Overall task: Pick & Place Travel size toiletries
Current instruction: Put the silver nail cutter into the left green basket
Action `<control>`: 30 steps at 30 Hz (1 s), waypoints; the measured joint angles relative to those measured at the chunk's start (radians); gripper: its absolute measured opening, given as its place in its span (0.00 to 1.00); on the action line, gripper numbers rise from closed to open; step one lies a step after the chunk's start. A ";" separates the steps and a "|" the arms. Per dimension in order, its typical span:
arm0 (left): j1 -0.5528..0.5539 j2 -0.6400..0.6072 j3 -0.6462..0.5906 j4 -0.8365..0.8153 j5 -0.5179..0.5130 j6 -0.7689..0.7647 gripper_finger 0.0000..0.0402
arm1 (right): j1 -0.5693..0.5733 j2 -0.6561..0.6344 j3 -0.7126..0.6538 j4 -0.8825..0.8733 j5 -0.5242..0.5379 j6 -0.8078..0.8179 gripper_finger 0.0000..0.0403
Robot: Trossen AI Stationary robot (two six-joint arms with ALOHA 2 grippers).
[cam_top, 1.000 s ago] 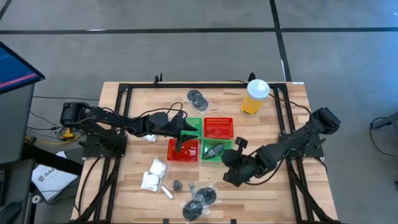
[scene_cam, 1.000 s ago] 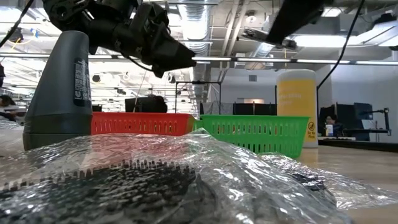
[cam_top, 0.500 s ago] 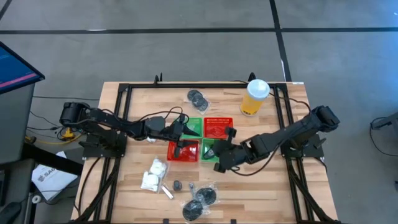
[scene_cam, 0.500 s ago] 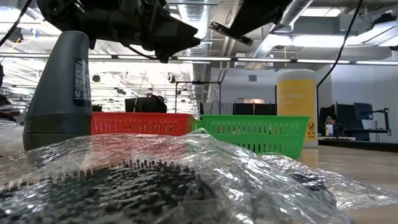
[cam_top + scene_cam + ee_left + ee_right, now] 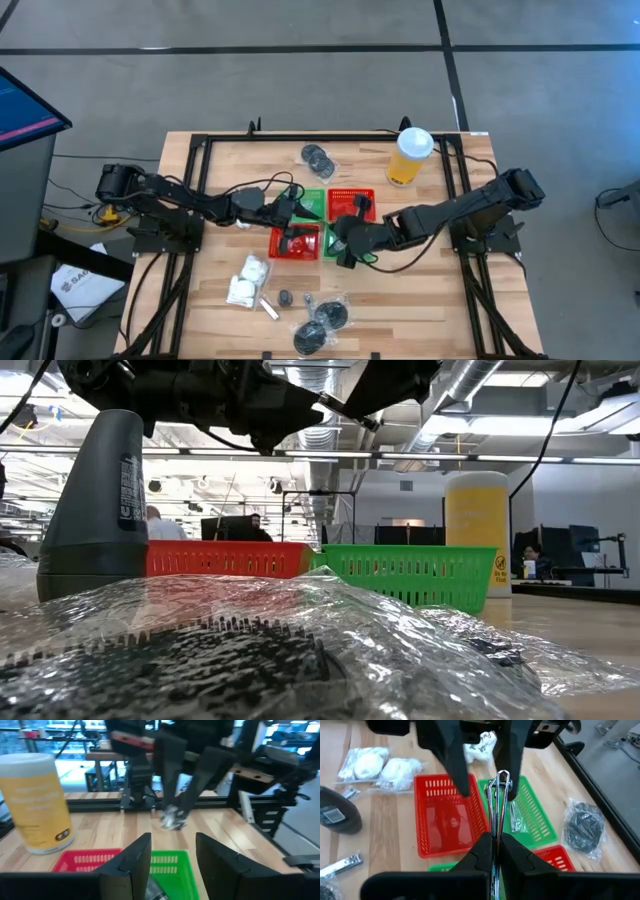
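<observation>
Right gripper (image 5: 494, 851) clamped on a thin chrome tool (image 5: 496, 800), above the red and green baskets (image 5: 322, 222) mid-worktop (image 5: 440, 300). Left gripper (image 5: 172, 852) half open, empty, facing it across the baskets. White packets (image 5: 248, 280) and wrapped dark discs (image 5: 322, 325) lie near the front edge, more discs (image 5: 318, 157) by the yellow cup (image 5: 410, 155). Both arms crowd the baskets.

grey floor (image 5: 300, 90) with dark seams surrounds the wooden table (image 5: 230, 150).

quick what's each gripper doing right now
left gripper: jaws apart, holding nothing.
right gripper: shut on a thin metal tool.
</observation>
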 joint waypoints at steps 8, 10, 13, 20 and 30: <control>0.000 0.000 -0.001 0.025 0.039 0.010 0.36 | -0.030 0.000 0.000 0.068 -0.030 -0.046 0.01; 0.000 0.000 -0.002 0.030 0.040 0.023 0.36 | -0.038 0.002 0.000 0.090 -0.040 -0.059 0.01; 0.000 0.001 -0.003 0.046 0.038 0.024 0.36 | -0.050 0.003 0.000 0.108 -0.047 -0.062 0.01; 0.001 0.002 -0.004 0.070 0.034 0.024 0.36 | -0.063 0.003 0.001 0.114 -0.072 -0.061 0.01; 0.001 0.002 -0.004 0.101 0.038 0.047 0.36 | -0.063 0.003 0.002 0.116 -0.074 -0.060 0.01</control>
